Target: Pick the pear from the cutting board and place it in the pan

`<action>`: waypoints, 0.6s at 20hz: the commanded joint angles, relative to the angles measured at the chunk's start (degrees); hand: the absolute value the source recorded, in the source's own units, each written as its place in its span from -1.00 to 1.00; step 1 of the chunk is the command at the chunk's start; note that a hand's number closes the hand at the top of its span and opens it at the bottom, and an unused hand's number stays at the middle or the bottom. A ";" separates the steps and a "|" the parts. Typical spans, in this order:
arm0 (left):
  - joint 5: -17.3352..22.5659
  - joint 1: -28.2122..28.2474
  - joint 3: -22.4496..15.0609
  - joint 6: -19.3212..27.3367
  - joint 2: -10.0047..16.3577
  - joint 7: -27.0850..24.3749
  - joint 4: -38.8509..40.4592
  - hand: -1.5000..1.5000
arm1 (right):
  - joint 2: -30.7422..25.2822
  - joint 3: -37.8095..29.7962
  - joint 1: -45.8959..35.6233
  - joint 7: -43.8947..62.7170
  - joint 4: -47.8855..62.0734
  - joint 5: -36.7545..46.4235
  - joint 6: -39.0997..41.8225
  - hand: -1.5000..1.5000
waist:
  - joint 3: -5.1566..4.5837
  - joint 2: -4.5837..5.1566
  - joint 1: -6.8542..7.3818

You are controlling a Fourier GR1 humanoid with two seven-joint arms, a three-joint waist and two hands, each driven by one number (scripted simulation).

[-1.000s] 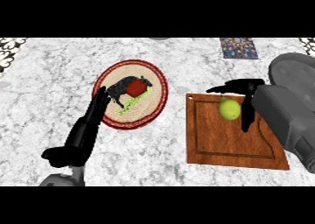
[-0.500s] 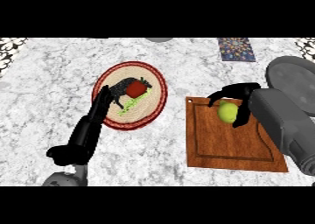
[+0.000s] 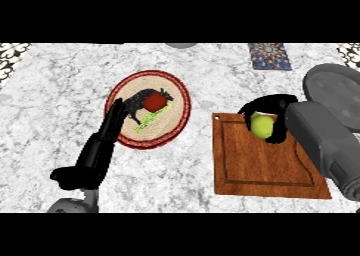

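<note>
Pear (image 3: 262,125) in right hand (image 3: 275,111), over cutting board (image 3: 261,165).

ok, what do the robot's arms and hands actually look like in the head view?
The right forearm is a bulky, smooth grey rounded shell. The left forearm barely shows here, with a grey rounded part at the lower edge. The left hand and right hand are plain black, each with fingers and a thumb. No cables, markings or sleeves show.
</note>
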 commanded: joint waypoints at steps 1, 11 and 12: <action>1.70 1.22 1.51 -2.50 1.79 -0.62 -1.47 0.00 | 2.28 -1.45 1.20 -2.52 2.76 0.05 -1.76 1.00 | 0.85 1.24 0.58; -0.43 3.09 1.72 0.28 0.62 -0.56 -0.23 0.00 | -5.22 -10.72 2.52 -1.26 -1.39 -5.99 -23.13 1.00 | 0.79 -0.57 -3.74; 1.04 3.43 4.29 -0.27 2.17 -0.46 0.36 0.00 | -6.89 -11.46 2.00 -1.10 -2.78 -6.50 -25.70 1.00 | 0.70 -1.42 -5.43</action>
